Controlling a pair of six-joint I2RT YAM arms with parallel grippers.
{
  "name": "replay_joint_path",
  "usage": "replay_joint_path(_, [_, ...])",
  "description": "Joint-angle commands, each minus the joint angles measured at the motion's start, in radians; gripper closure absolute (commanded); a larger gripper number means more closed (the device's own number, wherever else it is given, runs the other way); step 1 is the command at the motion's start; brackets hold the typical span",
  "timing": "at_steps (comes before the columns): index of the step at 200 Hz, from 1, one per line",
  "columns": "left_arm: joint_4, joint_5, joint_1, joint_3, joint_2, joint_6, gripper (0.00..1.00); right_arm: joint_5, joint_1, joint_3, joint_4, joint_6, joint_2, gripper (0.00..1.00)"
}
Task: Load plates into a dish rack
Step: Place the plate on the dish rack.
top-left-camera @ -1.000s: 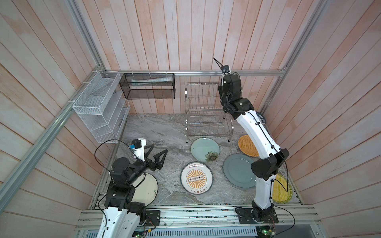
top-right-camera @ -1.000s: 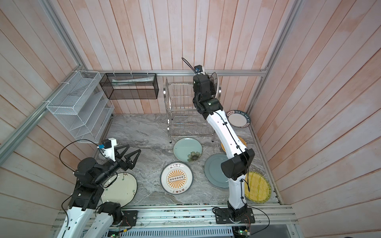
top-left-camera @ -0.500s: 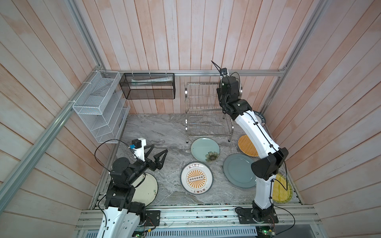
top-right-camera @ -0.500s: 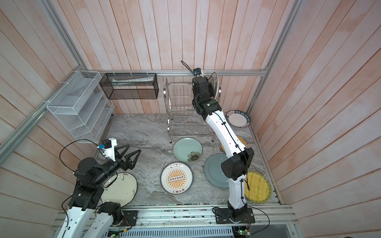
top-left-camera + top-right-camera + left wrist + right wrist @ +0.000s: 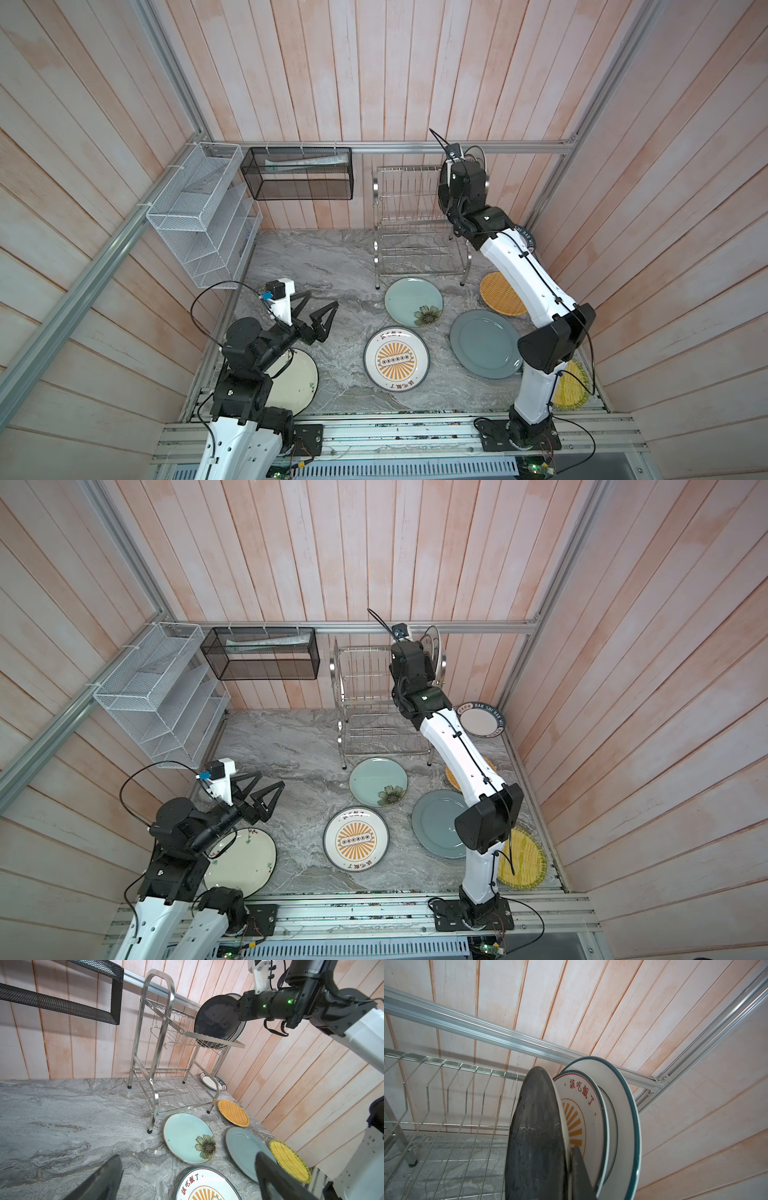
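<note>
My right gripper (image 5: pixel 238 1008) is shut on the rim of a glossy black plate (image 5: pixel 535 1136), holding it upright at the right end of the dish rack's (image 5: pixel 158 1022) upper tier. One finger (image 5: pixel 579 1172) shows against the plate's back. A white sunburst plate (image 5: pixel 579 1109) and a teal-rimmed white plate (image 5: pixel 620 1109) stand just behind it. The black plate's lower edge is hidden behind the rack's front rail. My left gripper (image 5: pixel 321 300) hangs open and empty over the table's left side. On the table lie pale green (image 5: pixel 413 301), sunburst (image 5: pixel 396 359) and grey-blue (image 5: pixel 484 344) plates.
An orange woven plate (image 5: pixel 498 293), a yellow woven plate (image 5: pixel 575 386), a cream plate (image 5: pixel 297 380) under my left arm and a lettered white plate (image 5: pixel 480 720) also lie on the table. A white mesh organiser (image 5: pixel 199 216) and a black mesh basket (image 5: pixel 299 174) hang on the walls.
My right gripper has shifted slightly with the black plate at the rack's upper tier. The left arm has not moved.
</note>
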Motion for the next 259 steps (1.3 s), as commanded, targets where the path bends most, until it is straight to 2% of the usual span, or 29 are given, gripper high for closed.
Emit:
replay_joint_path(1, [0.022,0.023,0.002,-0.016,-0.002,0.001,0.00,-0.026,0.008,0.000,0.031,0.017,-0.049,1.00])
replay_joint_path(56, [0.022,0.022,0.002,-0.016,-0.007,0.000,0.00,-0.012,0.014,0.011,0.034,0.004,-0.043,1.00])
replay_joint_path(69, [0.021,0.023,0.002,-0.017,-0.005,-0.001,0.00,-0.011,0.013,0.010,0.036,0.000,-0.041,0.93])
replay_joint_path(97, [0.023,0.024,0.002,-0.017,-0.006,-0.003,0.00,-0.018,0.007,0.015,0.034,0.002,-0.036,0.86])
replay_joint_path(193, [0.023,0.026,0.002,-0.016,-0.002,-0.002,0.00,-0.045,-0.014,0.015,0.015,0.032,-0.045,0.77])
replay_joint_path(218, [0.023,0.026,0.002,-0.016,-0.003,-0.002,0.00,-0.061,-0.021,0.007,0.004,0.051,-0.054,0.70])
replay_joint_path(259, [0.023,0.026,0.002,-0.016,-0.001,-0.002,0.00,-0.078,-0.035,-0.021,0.004,0.071,-0.071,0.69])
